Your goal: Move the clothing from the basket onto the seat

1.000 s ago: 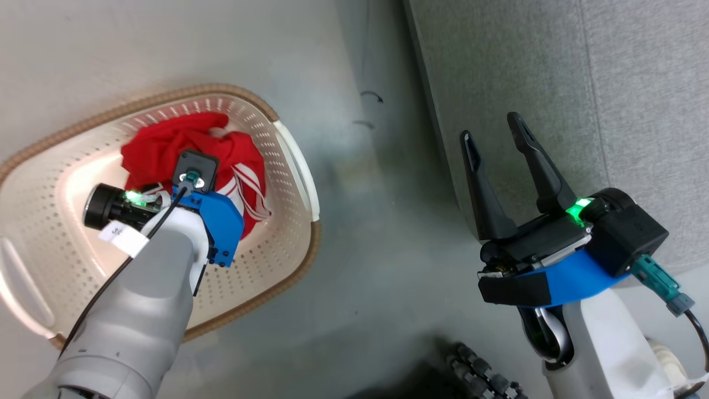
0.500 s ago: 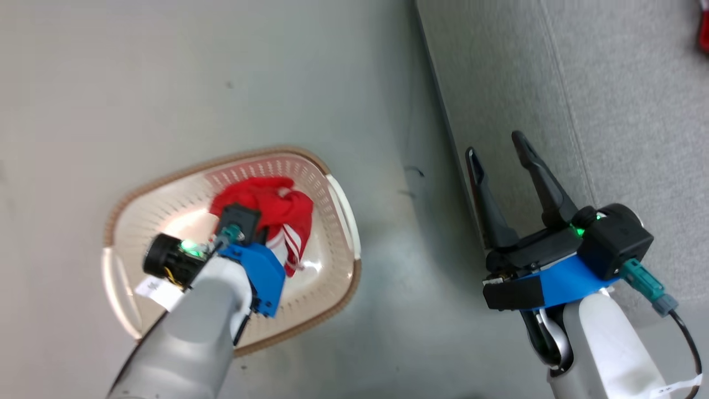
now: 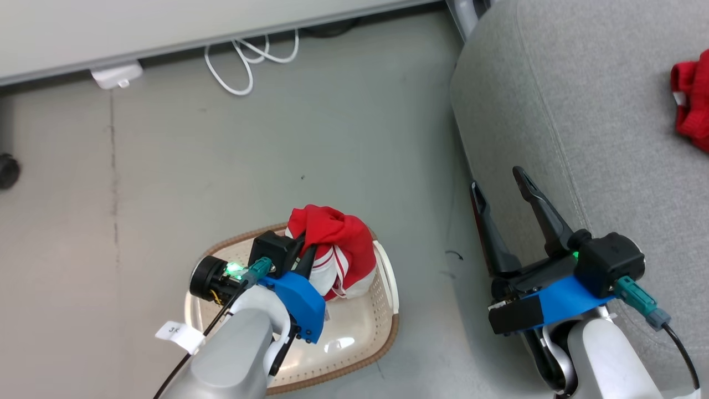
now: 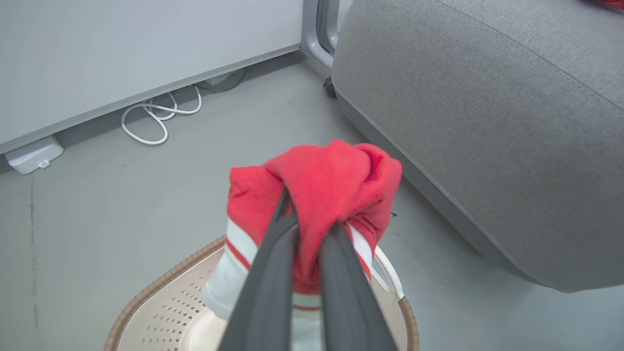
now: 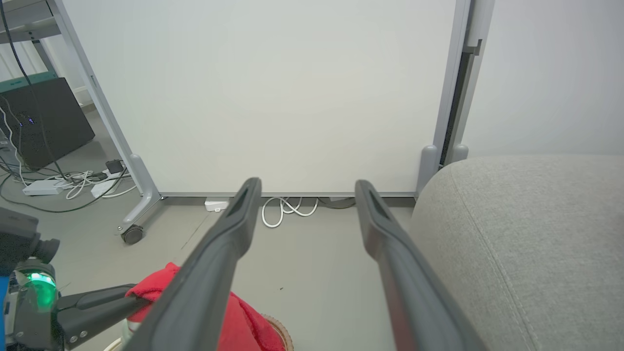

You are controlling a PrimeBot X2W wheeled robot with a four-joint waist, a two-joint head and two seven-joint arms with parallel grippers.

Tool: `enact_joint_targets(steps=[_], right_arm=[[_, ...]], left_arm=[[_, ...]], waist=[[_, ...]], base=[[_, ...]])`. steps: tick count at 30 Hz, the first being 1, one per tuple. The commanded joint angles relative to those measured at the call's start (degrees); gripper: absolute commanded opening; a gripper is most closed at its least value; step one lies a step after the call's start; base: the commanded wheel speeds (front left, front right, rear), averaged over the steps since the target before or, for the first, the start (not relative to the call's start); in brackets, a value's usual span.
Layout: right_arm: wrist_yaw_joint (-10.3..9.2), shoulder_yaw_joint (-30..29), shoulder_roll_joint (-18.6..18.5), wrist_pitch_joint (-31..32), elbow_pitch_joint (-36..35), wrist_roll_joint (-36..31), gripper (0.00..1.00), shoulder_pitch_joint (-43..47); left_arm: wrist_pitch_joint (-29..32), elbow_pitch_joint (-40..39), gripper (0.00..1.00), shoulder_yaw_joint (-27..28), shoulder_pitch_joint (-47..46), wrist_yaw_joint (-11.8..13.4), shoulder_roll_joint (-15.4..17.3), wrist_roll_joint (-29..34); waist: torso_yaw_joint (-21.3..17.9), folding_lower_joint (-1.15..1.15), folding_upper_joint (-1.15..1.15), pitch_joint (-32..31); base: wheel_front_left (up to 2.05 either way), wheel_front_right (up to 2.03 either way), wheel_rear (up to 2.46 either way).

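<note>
The left pincer point(image 4: 309, 210) is clamped nearly shut on a bunched soft red fabric garment with white stripes and white trim point(image 3: 335, 246), its two dark fingers buried in the folds. The striped garment hangs in a lump above the far end of the cream-white perforated oval plastic basket with a brown woven-look rim point(image 3: 354, 332). Its white lower end droops toward the basket's inside; whether it touches the plastic I cannot tell. The basket stands on the smooth grey floor point(image 3: 221, 166), near the large light-grey fabric-upholstered sofa point(image 3: 581, 111) but apart from it, with a strip of bare floor between the basket's white side handle point(image 3: 386, 274) and the sofa's side. The sofa's rounded corner and seamed edge rise to the right of the held garment. The broad seat beyond that edge lies open, with a second red fabric garment point(image 3: 689, 102) on it at the head view's right border. The right pincer point(image 3: 497, 178) stands wide open and holds nothing, its fingers showing against the sofa's side and edge in the head view. Ahead, open floor stretches to a white panel wall point(image 3: 166, 27), with a looped white cable point(image 3: 243, 61) and a small white box point(image 3: 116, 75) at its lower edge. A dark caster wheel point(image 3: 6, 170) sits at the left border.
</note>
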Motion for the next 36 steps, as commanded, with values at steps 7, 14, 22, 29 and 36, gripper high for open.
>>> enact_joint_targets(steps=[7,14,22,29,36], right_arm=[[0.03,-0.4,-0.1,1.1,-0.2,0.0,1.00,2.5],[0.03,-0.9,-0.1,2.1,0.5,0.5,1.00,5.1],[0.03,-0.2,-0.1,3.0,1.1,1.1,1.00,6.9],[0.03,0.5,-0.1,3.8,1.8,1.6,1.00,7.9],[0.03,0.7,-0.1,4.2,2.4,1.9,1.00,8.1]], left_arm=[[-0.3,-6.7,0.00,3.1,3.7,-0.3,0.2,2.3],[-0.3,-10.6,0.00,5.0,2.3,-1.5,-0.2,3.3],[-0.1,-9.9,0.00,3.9,-1.5,-2.7,-0.6,2.1],[3.3,-9.8,0.00,2.1,-5.6,-3.4,-0.8,-0.9],[4.4,-12.1,0.00,-0.3,-7.4,-3.1,-0.8,-3.7]], waist=[[2.7,0.01,0.00,-7.4],[4.0,0.01,0.00,-12.4],[5.3,0.01,0.00,-15.1],[6.5,0.01,0.00,-16.8],[7.3,0.01,0.00,-17.7]], base=[[0.00,0.00,0.00],[0.00,0.00,0.00],[0.00,0.00,0.00],[0.00,0.00,0.00],[0.00,0.00,0.00]])
